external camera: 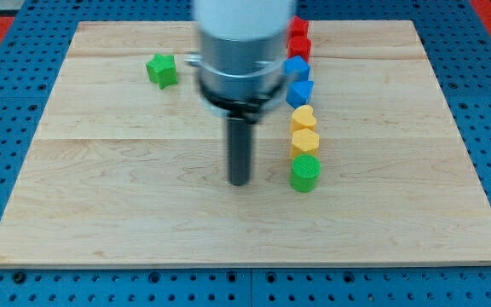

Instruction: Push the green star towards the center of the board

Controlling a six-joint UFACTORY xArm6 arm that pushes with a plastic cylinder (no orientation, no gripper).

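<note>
The green star (162, 70) lies on the wooden board (126, 196) near the view's top left. My tip (240, 182) stands near the board's middle, well to the right of and below the star, not touching it. The tip is just left of a green cylinder (304, 173). The arm's blurred grey body hides part of the board's top middle.
A column of blocks runs down right of the tip: two red blocks (299, 26) (300, 46) at the top, two blue blocks (297, 67) (300, 90), a yellow heart (303, 117), a yellow hexagon (305, 141), then the green cylinder. Blue pegboard (7, 34) surrounds the board.
</note>
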